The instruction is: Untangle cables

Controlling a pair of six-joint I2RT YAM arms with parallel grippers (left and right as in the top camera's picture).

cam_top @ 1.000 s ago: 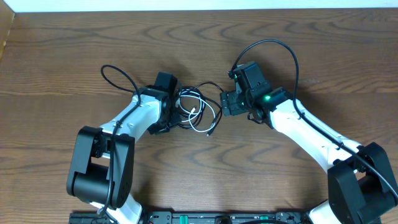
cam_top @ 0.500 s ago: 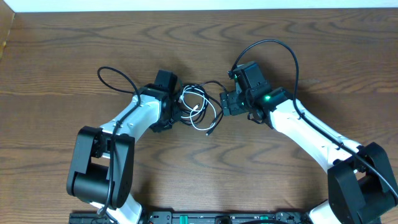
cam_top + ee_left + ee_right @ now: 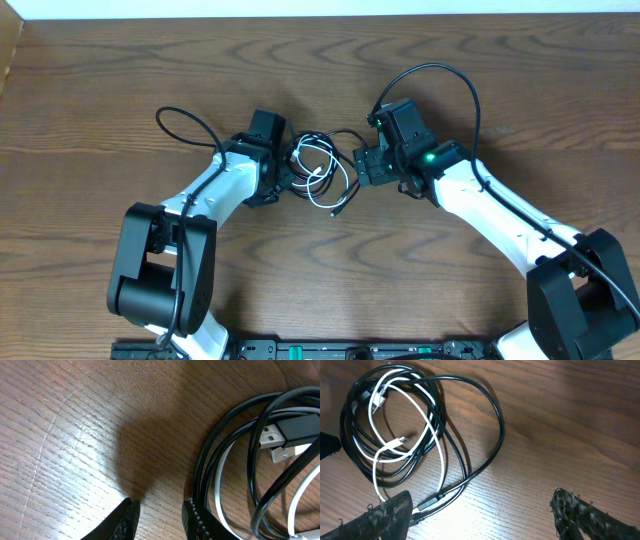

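**A:** Where are the cables (image 3: 320, 172)?

**B:** In one tangle on the table (image 3: 120, 80), white cable (image 3: 405, 425) wound through black loops (image 3: 470, 420). The outer black loop touches one fingertip of the left gripper (image 3: 160, 517), whose fingers are narrow and empty. The right gripper (image 3: 482, 507) is spread wide and empty, with a black plug end between its fingers.

**A:** Which step?

**B:** Lining up first grips, I'd judge. Next, each gripper must pinch a separate strand.
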